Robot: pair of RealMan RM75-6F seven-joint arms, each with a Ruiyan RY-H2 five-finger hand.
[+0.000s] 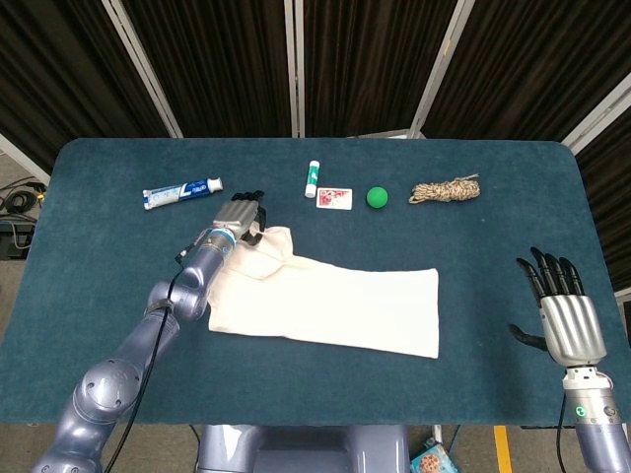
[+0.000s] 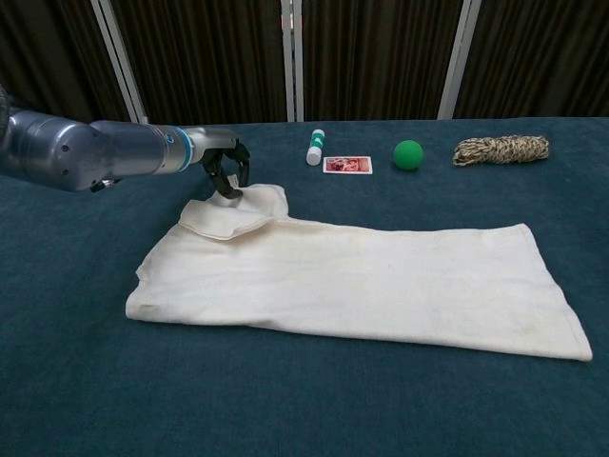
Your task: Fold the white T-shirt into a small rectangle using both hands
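Observation:
The white T-shirt [image 1: 335,305] lies folded lengthwise into a long strip across the middle of the blue table [image 1: 108,256]. Its sleeve [image 2: 238,211] is folded over at the far left end. My left hand [image 2: 224,167] is at the far edge of that sleeve, with curled fingers pinching the cloth, which rises slightly to them. In the head view the left hand [image 1: 242,219] sits at the strip's upper left corner. My right hand [image 1: 564,313] hovers near the table's front right with fingers spread, holding nothing, well clear of the shirt [image 2: 362,276].
Along the back of the table lie a toothpaste tube [image 1: 182,192], a glue stick [image 2: 313,147], a small card [image 2: 347,165], a green ball [image 2: 408,154] and a coil of rope [image 2: 500,149]. The toothpaste tube is closest to the left hand.

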